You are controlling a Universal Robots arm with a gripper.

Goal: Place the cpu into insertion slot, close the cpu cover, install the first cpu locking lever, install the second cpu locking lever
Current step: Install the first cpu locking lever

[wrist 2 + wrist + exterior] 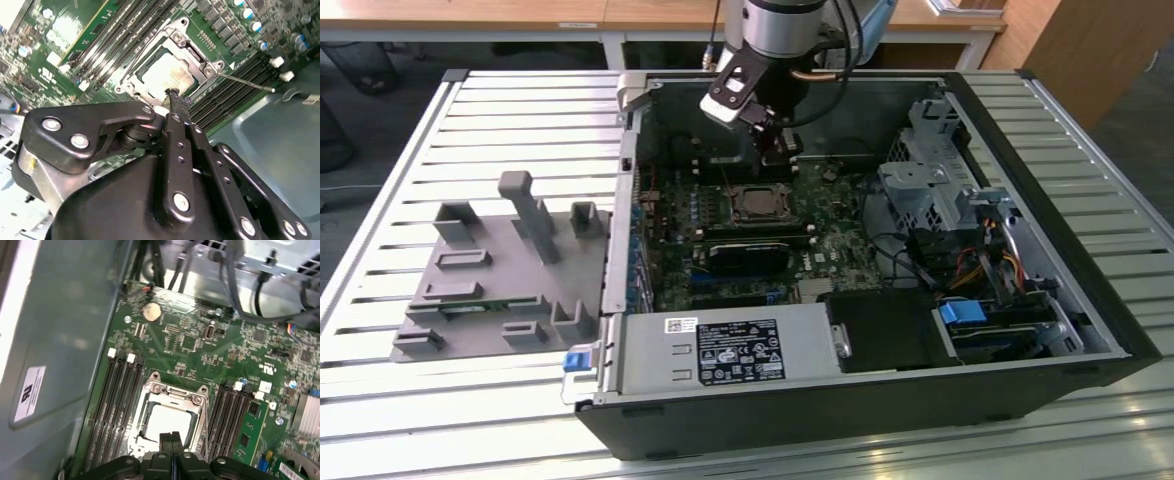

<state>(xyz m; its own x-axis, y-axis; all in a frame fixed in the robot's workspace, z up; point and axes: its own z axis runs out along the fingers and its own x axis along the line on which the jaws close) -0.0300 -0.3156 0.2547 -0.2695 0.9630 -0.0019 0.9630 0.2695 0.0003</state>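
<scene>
The end effector (781, 150) hangs inside the open case (854, 420) on the slatted bench (454, 130), clenched with its two fingers (167, 440) pressed together and nothing between them. In both wrist views its tips (174, 95) are at the edge of the cpu (167, 421), which lies flat in the slot (734, 203) on the green board (185, 350); whether they touch it I cannot tell. The cover (172, 392) lies down around the cpu (165, 75), its silver top showing through the cut-out. In the second wrist view a thin lever (245, 82) sticks out from one socket corner over the memory slots (235, 95).
</scene>
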